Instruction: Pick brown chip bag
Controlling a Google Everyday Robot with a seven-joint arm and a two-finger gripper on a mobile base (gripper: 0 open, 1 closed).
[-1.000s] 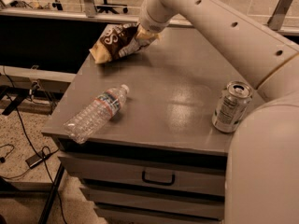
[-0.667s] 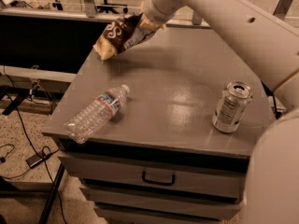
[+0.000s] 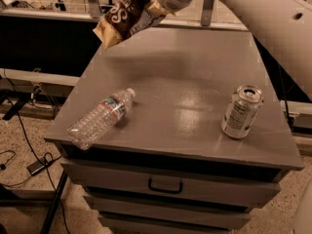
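- My claw [image 3: 155,7] is clenched on one end of the brown chip bag [image 3: 123,18], held in the air over the worktop's [image 3: 195,67] far left corner.
- The water bottle [image 3: 100,117] lies on its side at front left.
- The soda can [image 3: 242,112] stands upright at right.

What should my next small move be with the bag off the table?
Probably a short lift straight up, grip shut. The gripper holds the chip bag by its upper end. The bag hangs tilted above the table's far corner, touching nothing, well away from the bottle and can.
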